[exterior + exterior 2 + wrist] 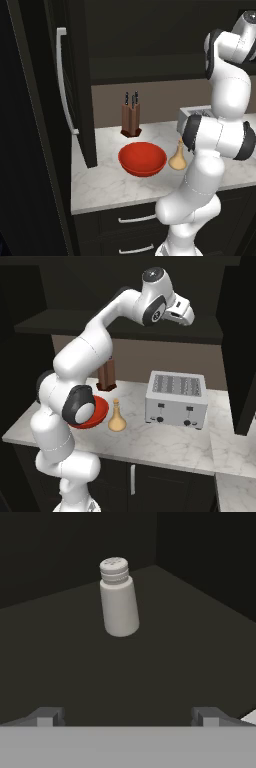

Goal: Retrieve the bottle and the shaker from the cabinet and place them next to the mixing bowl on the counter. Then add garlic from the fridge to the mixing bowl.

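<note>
Your gripper [128, 717] hangs with fingers spread wide (nothing between them). The shaker [118, 598] stands ahead on the cabinet [60, 657] shelf, seemingly well apart.

You're working with dim, flat rendered light. In both base views the counter [110, 185] and the arm read bright, while the cabinet [125, 326] recess and the fridge [35, 125] sink to near black with little detail. The mixing bowl [142, 159] carries a soft gloss, no hard glare. Shadows under the bottle [116, 418] and toaster [176, 399] are faint and soft. In the hand view the shaker [118, 598] is pale and slightly soft against a dark shelf, lit from the front; its shadow is barely visible. You'll see mild blur everywhere, and no edge distortion
</note>
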